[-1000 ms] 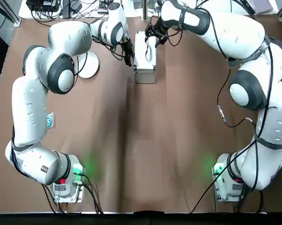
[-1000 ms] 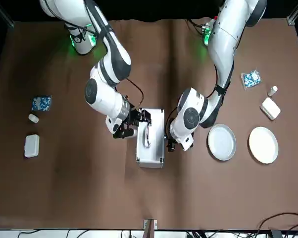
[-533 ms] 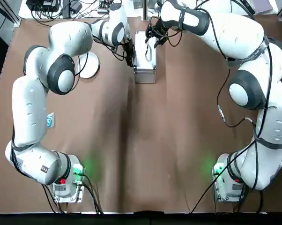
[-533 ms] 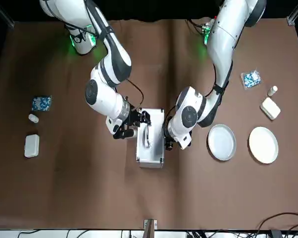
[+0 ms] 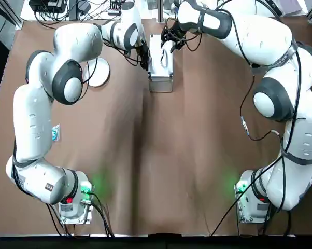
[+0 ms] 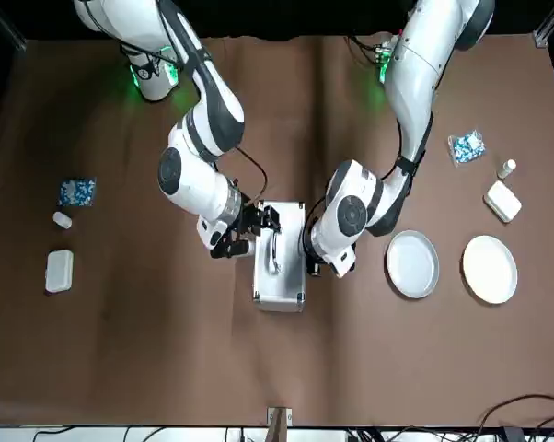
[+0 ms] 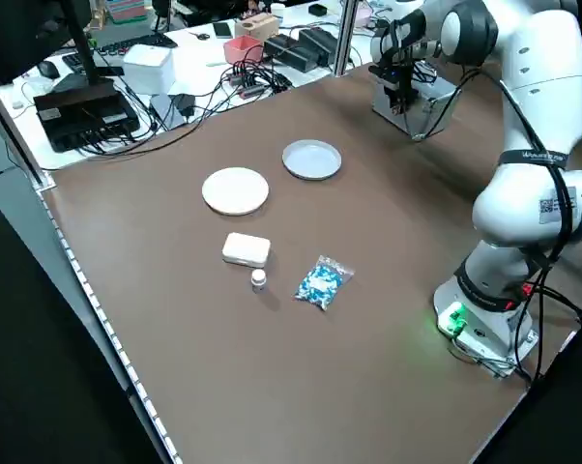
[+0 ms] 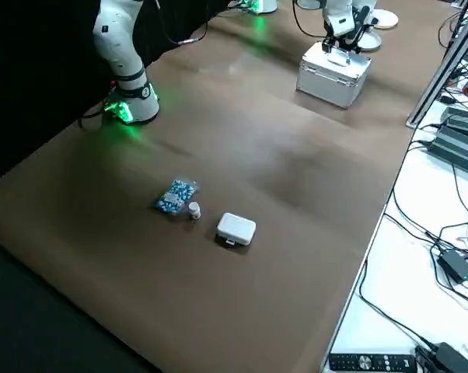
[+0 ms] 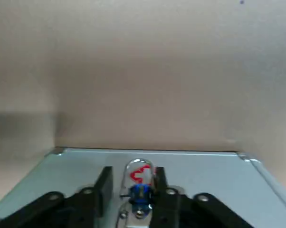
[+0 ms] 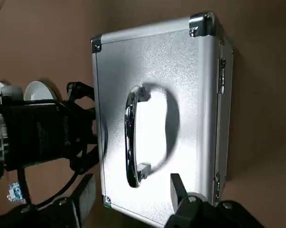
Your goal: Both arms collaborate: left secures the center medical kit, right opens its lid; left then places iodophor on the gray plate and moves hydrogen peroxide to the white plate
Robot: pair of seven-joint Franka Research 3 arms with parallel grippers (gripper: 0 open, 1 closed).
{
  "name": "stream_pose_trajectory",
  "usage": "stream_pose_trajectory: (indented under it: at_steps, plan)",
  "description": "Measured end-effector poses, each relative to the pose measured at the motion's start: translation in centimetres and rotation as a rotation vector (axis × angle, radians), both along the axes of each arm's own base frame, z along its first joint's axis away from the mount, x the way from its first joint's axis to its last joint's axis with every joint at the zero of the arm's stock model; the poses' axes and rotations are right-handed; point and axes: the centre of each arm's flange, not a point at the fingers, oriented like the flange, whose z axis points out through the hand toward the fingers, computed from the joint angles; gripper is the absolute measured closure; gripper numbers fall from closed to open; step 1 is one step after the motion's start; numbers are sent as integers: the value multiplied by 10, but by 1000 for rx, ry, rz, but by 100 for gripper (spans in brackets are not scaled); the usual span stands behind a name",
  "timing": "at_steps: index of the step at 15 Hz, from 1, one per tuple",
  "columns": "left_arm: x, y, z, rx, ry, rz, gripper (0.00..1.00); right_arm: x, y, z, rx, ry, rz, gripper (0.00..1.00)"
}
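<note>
2 grippers work at the medical kit (image 5: 160, 65), a silver case that stands shut on the brown table (image 5: 156, 155), its handle (image 10: 132, 137) lying flat on the lid.

The left gripper (image 5: 144, 56) is pressed up against the kit's left wall. In its wrist view the 2 fingers (image 9: 105, 185) stand a narrow gap apart, with a clasp (image 9: 139, 183) on the kit's wall between them. I cannot tell whether the pads touch the clasp.

The right gripper (image 5: 169, 40) hangs over the kit's far right part, just above the lid. Its fingers (image 10: 176, 187) are spread wide and hold nothing; the handle shows between them in the wrist view.

To the kit's left lie 2 plates: the gray plate (image 6: 412, 263) near the kit, and the white plate (image 6: 490, 269) just beyond it. Farther out on that side sit 1 white box (image 7: 246, 249), 1 small bottle (image 7: 259, 279) and 1 blue packet (image 7: 320, 282), close together and well apart from the kit.

Well off to the kit's right lies a second set: 1 blue packet (image 6: 77, 191), 1 small bottle (image 6: 63, 219) and 1 white box (image 6: 59, 271).
</note>
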Motion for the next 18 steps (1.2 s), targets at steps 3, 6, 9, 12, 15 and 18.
stream_pose_trajectory:
  at_steps: [3,6,9,12,15,18]
  plan:
    - [3,1,3,-5,-9,12,64,0,0,0,0,0,0,28]
    - [4,1,3,-5,-11,14,69,0,0,0,0,1,-1,28]
    - [4,1,3,-5,-11,13,69,-1,2,-1,-1,3,1,28]
    - [4,1,3,-5,-11,13,69,-7,11,-6,-5,8,13,30]
    - [4,1,3,-5,-11,13,69,-7,21,-17,-11,18,13,36]
    - [4,1,3,-5,-11,13,69,-4,27,-26,-13,13,9,36]
